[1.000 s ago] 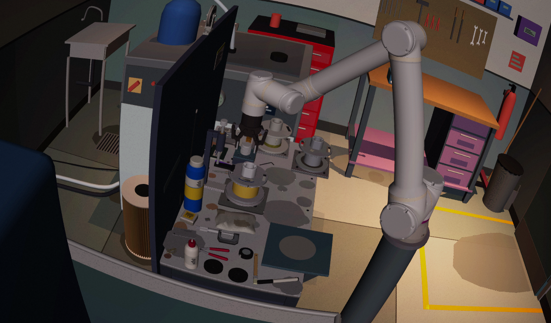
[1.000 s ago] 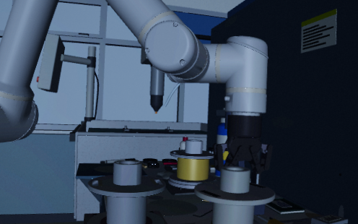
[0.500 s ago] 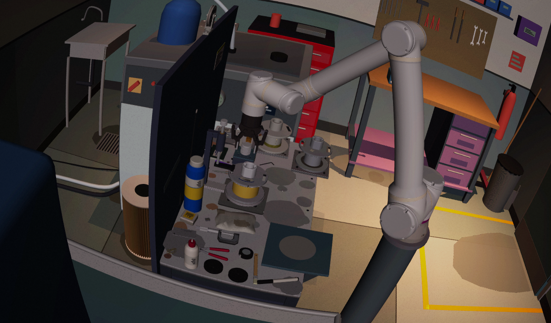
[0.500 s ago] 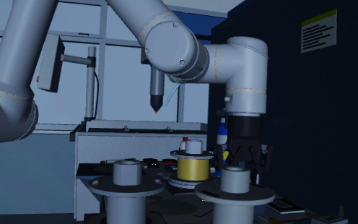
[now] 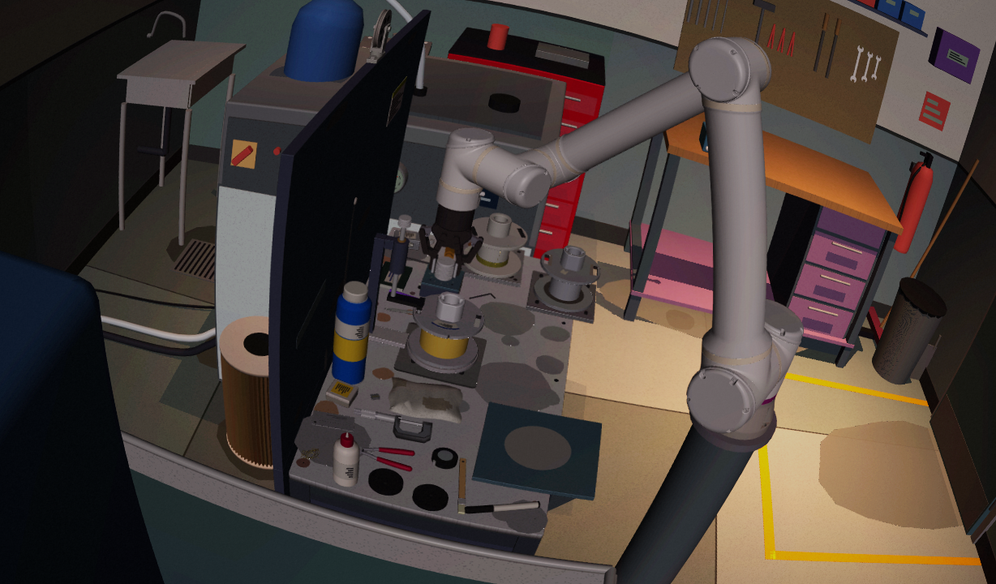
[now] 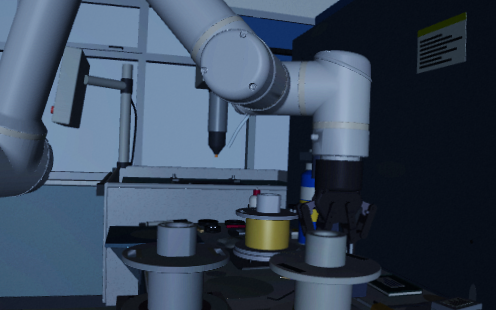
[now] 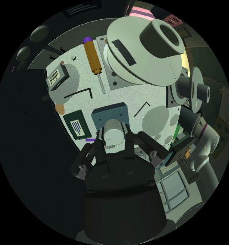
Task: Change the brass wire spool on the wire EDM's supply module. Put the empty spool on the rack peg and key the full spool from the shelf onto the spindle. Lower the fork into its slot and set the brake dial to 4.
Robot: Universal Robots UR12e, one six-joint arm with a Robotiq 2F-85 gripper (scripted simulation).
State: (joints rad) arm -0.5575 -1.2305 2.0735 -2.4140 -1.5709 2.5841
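The knurled brake dial (image 7: 113, 132) stands on its blue-grey block (image 7: 110, 114) near the back of the bench, and my gripper (image 7: 113, 137) (image 5: 449, 256) (image 6: 337, 220) is closed around it from above. A full spool with brass wire (image 5: 443, 330) (image 6: 267, 227) sits on a plate nearer the front. A pale empty spool (image 5: 500, 247) (image 7: 147, 52) stands just behind the dial. Another grey spool (image 5: 568, 280) (image 7: 192, 89) stands to the right on its base. The fork post (image 5: 398, 250) rises left of my gripper.
The tall dark panel (image 5: 342, 218) stands close on the left of the bench. A brass-handled tool (image 7: 93, 59) and two hex keys (image 7: 79, 93) lie near the dial. A blue and yellow bottle (image 5: 350, 330), a cloth (image 5: 425, 399) and hand tools fill the front.
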